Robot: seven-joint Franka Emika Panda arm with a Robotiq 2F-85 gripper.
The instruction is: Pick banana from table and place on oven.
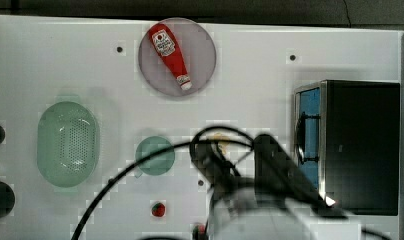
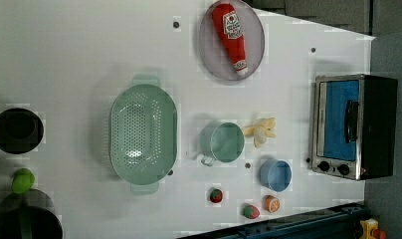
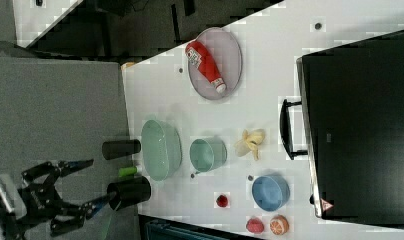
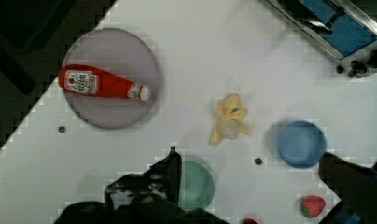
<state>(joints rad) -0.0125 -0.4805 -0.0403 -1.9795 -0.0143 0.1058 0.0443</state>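
On the white table point(image 2: 89, 45), a small partly peeled toy banana point(image 2: 260, 131) is lying with its peel flaps splayed, hemmed in by a teal cup point(image 2: 222, 142) to the left view's left, a blue bowl point(image 2: 276, 175) just below it in the left view, and the toaster oven point(image 2: 355, 127) to the left view's right. High above, the Franka arm's gripper point(image 4: 249, 175) is hanging with its two fingers spread wide and nothing between them, one dark finger point(image 4: 170, 170) showing over the teal cup in the wrist view. Nothing is being grasped yet, and the trouble likely lies in the descent: a finger coming down off-centre is risking a knock against the teal cup or the blue bowl, both near the fruit. The banana itself is looking awkward to pinch, since its soft flaps are fanning outward and a close on a flap alone could let the body slip or twist free during the lift. Carrying it across, the arm is also facing the oven's protruding door handle point(image 3: 288, 129) and its black top point(image 3: 362, 125), where a low release could clip the edge and a high one could send the toy rolling off.
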